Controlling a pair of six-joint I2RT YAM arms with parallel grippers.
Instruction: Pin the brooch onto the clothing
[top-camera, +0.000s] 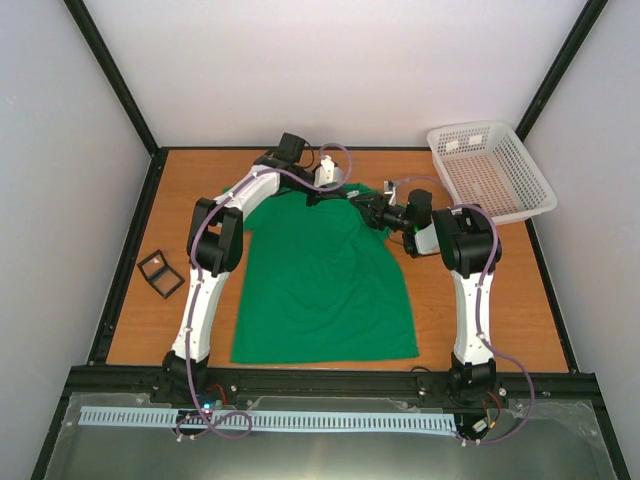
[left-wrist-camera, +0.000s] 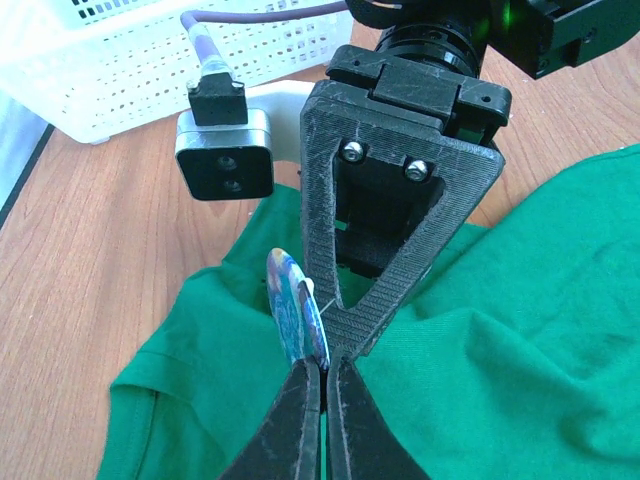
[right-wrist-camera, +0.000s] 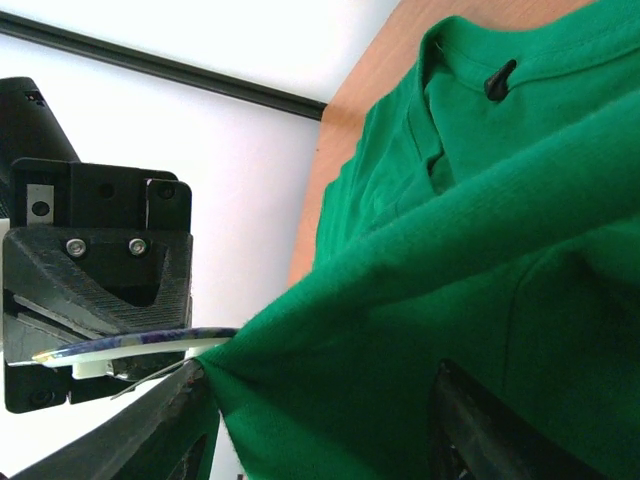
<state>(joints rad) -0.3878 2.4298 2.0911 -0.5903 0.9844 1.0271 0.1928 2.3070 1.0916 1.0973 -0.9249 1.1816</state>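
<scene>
A small black square-framed case (top-camera: 160, 273) lies at the left of the overhead frame on the wooden table (top-camera: 520, 300), well apart from the plain bright green short-sleeved T-shirt (top-camera: 325, 280) spread at centre. At the shirt's collar, upper centre, the left gripper (left-wrist-camera: 322, 375) is clenched on the tiny round bluish-grey badge (left-wrist-camera: 296, 305), held edge-on against a raised fold of fabric. Just to its right, the right gripper (right-wrist-camera: 320, 385) faces it with fingers parted. Green fabric fills the gap between them, but no firm grasp is evident. A white plastic mesh basket (top-camera: 490, 170) stands at upper right.
</scene>
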